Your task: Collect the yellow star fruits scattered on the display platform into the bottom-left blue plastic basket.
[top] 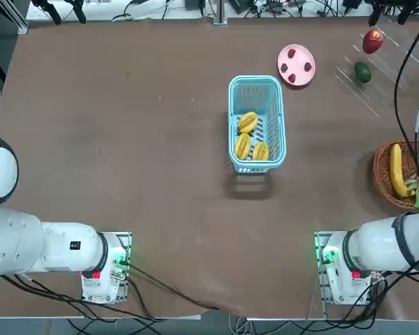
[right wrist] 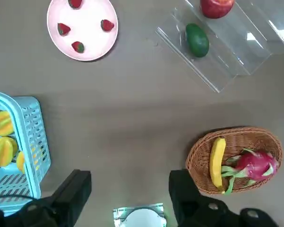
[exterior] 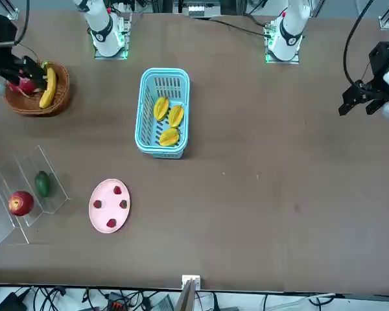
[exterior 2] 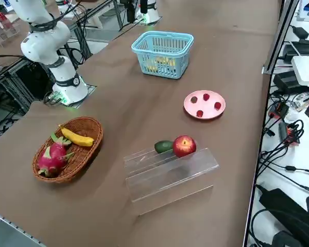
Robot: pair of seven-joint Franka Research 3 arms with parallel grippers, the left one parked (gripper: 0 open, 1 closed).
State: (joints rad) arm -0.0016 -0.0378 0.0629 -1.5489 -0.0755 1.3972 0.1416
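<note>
The yellow star fruits [top: 250, 138], 3 in all, lie together inside the blue plastic basket [top: 257, 84], which stands on the brown table [top: 126, 139] near its middle; in the front view the same 3 fruits [exterior: 168, 122] sit on the basket's slotted floor, 2 side by side and 1 just beyond them toward the camera. The display platform [exterior 2: 167, 172], a clear tiered rack, stands well apart from the basket near the table's far right corner as the robot sees it, and it carries only a red apple [exterior 2: 184, 145] and a green fruit [exterior 2: 164, 146], which lie apart on different steps. A pink plate [top: 296, 65] with 4 small red berries lies between the basket and the rack. A round wicker basket [exterior 2: 67, 149] near the right arm's base holds a banana [exterior 2: 76, 137] and a pink dragon fruit [exterior 2: 51, 157]. The right gripper [right wrist: 130, 191] hangs high above the table, over the bare stretch between the blue basket and the wicker basket; its 2 dark fingers [right wrist: 75, 189] stand spread wide with nothing between them, and they touch no fruit, basket or rack.
</note>
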